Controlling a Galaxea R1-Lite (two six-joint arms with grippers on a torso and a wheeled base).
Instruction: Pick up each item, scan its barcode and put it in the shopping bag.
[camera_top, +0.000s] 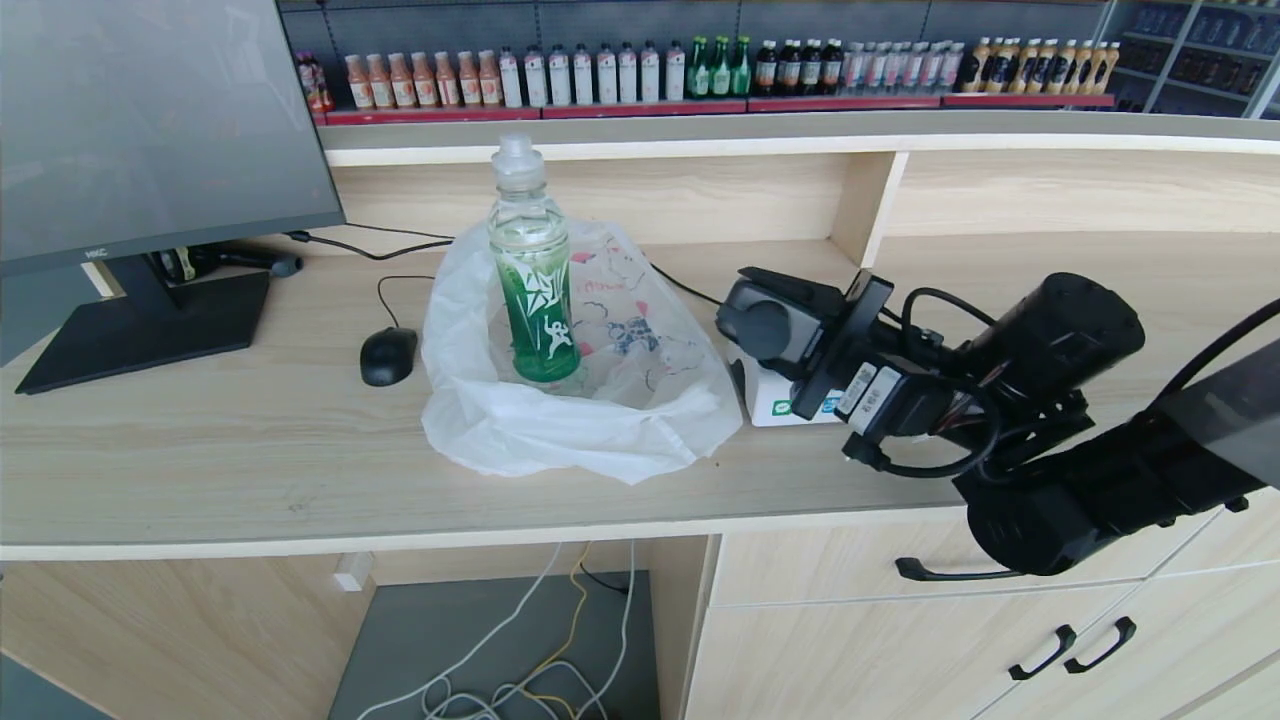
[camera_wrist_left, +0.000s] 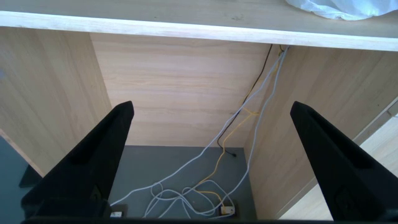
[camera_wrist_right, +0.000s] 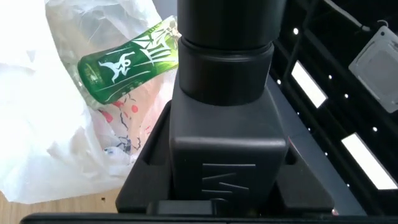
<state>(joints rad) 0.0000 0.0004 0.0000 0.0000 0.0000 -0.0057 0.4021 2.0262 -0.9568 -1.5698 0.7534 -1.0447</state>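
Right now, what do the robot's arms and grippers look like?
The right arm is black, made of fat round tubes, with black cables looping round it and white labels by the wrist. The left gripper has two black, wedge-shaped fingers.

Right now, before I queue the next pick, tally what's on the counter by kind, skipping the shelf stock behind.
White shopping bag: 1
Green drink bottle, standing in the bag: 1
Black mouse: 1
Monitor: 1
White box right of the bag: 1
Dark corded item behind the monitor's stand, kind unclear: 1
Total: 6
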